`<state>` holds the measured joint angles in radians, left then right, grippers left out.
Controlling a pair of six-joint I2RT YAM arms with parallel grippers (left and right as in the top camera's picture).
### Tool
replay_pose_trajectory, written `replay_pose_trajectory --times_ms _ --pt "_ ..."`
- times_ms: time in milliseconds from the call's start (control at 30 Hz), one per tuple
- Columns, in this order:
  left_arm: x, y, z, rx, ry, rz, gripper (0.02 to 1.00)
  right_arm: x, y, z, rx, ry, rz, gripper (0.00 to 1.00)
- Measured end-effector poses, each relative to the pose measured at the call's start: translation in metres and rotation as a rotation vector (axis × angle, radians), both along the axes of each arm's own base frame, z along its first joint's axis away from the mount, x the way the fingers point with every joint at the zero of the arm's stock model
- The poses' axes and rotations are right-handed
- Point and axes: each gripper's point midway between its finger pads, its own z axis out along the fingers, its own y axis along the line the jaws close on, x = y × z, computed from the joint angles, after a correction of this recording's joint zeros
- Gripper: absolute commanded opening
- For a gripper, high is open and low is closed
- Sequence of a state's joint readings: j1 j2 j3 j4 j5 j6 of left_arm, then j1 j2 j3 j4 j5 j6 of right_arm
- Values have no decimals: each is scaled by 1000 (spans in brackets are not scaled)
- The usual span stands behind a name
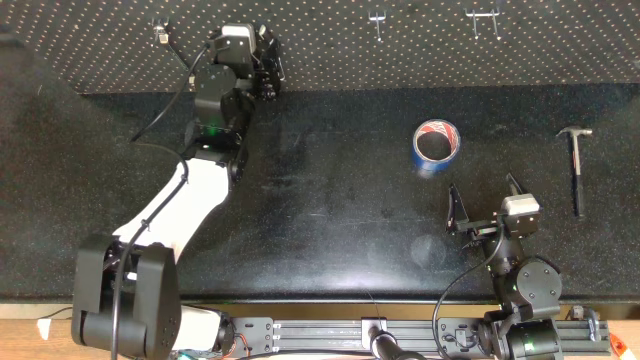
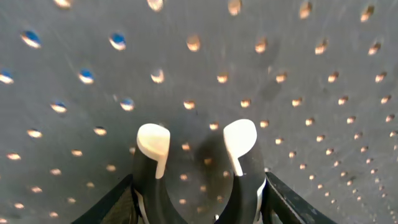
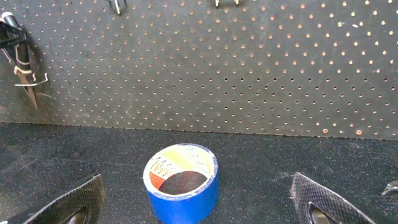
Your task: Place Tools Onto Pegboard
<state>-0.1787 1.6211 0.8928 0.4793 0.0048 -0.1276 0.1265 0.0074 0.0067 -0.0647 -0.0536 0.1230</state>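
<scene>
The left gripper, jaws slightly parted and holding pliers, faces the perforated black pegboard; the right gripper gapes wide, blue tape roll at its twelve o'clock.

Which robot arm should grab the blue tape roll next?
Right, probably. The right tool sits open close to the blue tape roll, facing it. The left tool is far off, up against the pegboard.

Dim light, pegboard perhaps backlit, blurred
</scene>
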Motion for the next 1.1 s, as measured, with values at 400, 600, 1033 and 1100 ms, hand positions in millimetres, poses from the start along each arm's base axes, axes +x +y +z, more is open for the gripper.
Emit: replay_pose_trajectory --times_ms 400,600,1033,1100 --pt "-62 19 -37 35 245 3 993 0 0 0 0 0 0 976" --pt "-145 67 -58 17 190 103 996 0 0 0 0 0 0 976" --pt "-214 81 -48 -12 -124 143 996 0 0 0 0 0 0 976" --pt "-220 81 -48 -13 -133 143 993 0 0 0 0 0 0 976"
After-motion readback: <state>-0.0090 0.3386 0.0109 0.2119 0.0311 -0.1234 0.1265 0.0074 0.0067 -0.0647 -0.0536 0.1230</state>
